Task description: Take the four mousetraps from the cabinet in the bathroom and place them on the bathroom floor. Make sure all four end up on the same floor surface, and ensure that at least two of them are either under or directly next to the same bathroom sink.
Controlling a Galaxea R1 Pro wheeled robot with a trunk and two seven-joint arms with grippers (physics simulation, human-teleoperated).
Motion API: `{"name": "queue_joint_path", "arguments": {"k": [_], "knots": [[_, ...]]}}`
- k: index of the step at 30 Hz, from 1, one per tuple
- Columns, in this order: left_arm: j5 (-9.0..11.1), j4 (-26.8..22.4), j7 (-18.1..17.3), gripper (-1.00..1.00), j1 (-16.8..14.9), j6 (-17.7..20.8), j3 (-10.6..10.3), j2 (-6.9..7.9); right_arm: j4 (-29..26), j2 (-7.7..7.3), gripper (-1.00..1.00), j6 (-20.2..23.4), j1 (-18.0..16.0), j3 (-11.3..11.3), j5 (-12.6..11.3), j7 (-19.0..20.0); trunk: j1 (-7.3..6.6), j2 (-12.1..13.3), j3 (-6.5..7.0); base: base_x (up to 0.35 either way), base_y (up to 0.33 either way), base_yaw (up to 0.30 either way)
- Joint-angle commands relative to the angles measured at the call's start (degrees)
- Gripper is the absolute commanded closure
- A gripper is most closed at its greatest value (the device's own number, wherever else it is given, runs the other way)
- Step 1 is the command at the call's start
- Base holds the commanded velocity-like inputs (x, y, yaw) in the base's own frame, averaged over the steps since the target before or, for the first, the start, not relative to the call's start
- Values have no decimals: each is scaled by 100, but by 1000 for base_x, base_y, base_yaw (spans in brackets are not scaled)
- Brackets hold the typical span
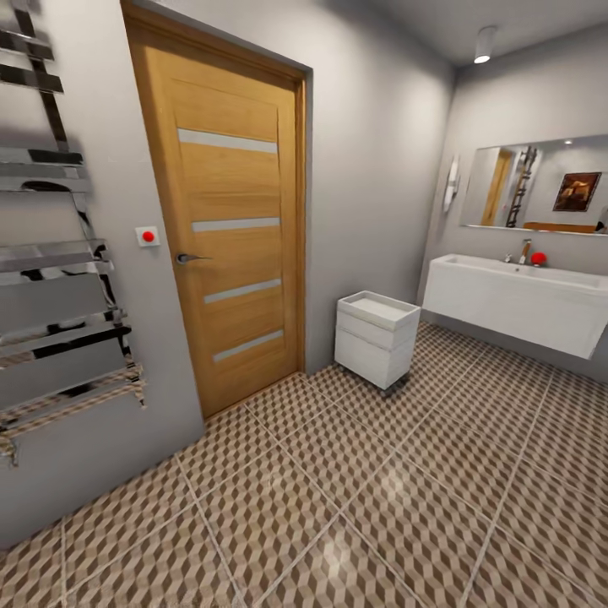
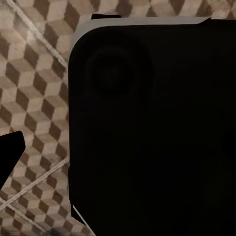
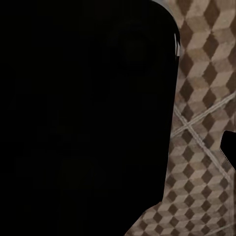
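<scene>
The mousetraps are out of view. A small white cabinet [image 1: 376, 338] with closed drawer fronts stands on the bathroom floor [image 1: 363, 498] against the grey wall, right of the door. The white wall-hung sink [image 1: 515, 300] with a chrome tap [image 1: 523, 251] is at the far right, with open floor beneath it. In both wrist views a large black part of the robot blocks most of the picture, with cube-patterned floor [image 2: 34, 88] [image 3: 204, 113] beside it. A black tip [image 2: 9, 152] at one edge and another [image 3: 230, 147] may be fingers; their spacing cannot be judged.
A closed wooden door [image 1: 224, 228] with a red-button switch [image 1: 148, 236] beside it is at the left centre. A chrome towel radiator [image 1: 59, 279] hangs on the near left wall. A mirror [image 1: 536, 186] is above the sink, and a small red object [image 1: 538, 258] rests on it.
</scene>
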Motion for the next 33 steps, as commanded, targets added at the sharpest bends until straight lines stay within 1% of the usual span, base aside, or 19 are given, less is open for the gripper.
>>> {"name": "queue_joint_path", "arguments": {"k": [1,33], "knots": [[22,-1,-1,-100,-1,-12,3,0,1,-1,-100,-17,-1,5,7,3,0,-3,-5,0,0,268],[22,-8,1,-100,-1,-13,3,9,3,0,-100,-22,-1,22,17,-6,0,-3,-5,0,0,273]]}}
